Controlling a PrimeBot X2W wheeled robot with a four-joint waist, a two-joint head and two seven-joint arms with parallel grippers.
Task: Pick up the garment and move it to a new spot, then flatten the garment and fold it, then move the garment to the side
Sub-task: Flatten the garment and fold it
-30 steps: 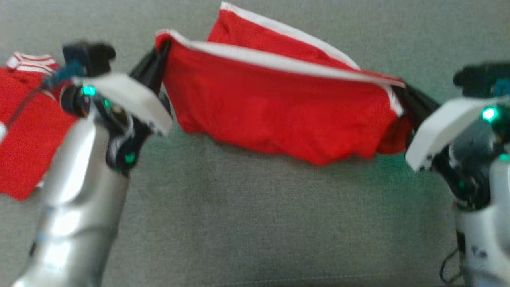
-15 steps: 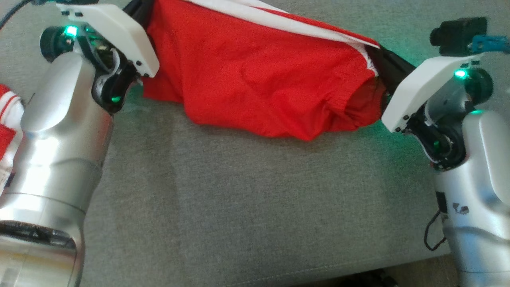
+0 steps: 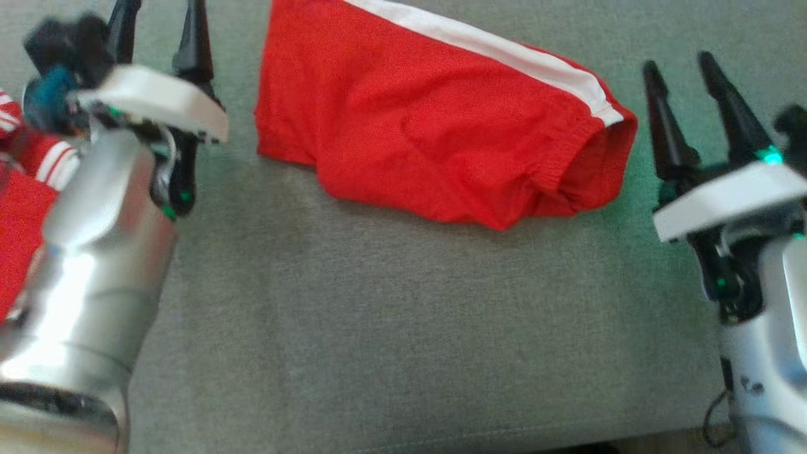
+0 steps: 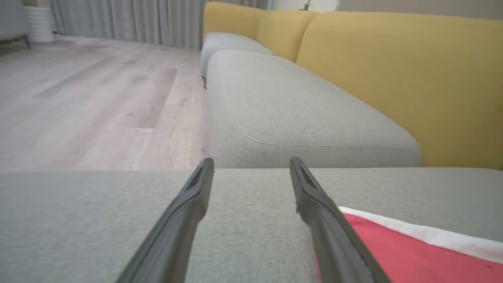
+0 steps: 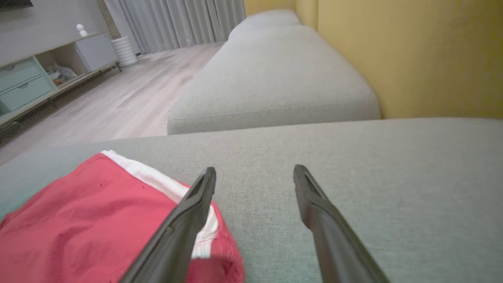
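The garment [image 3: 429,126], red shorts with a white side stripe, lies spread on the grey sofa seat [image 3: 391,328], its elastic waistband towards the right. My left gripper [image 3: 159,12] stands open just left of the garment's left edge, apart from the cloth. In the left wrist view the gripper [image 4: 251,161] holds nothing, and the garment [image 4: 412,255] shows at the lower right. My right gripper [image 3: 678,63] is open beside the waistband end, holding nothing. The right wrist view has the gripper [image 5: 255,169] over bare cushion and the garment [image 5: 78,220] at its lower left.
A second red garment with white stripes [image 3: 25,208] lies at the far left, partly behind my left arm. Beyond the seat are another grey cushion [image 4: 298,110], the yellow backrest [image 4: 412,78], wooden floor [image 4: 86,98] and a low cabinet [image 5: 35,78].
Both grippers have let go of the garment and opened. The garment, held stretched between them before, now lies on the seat. The head camera has shifted as well.
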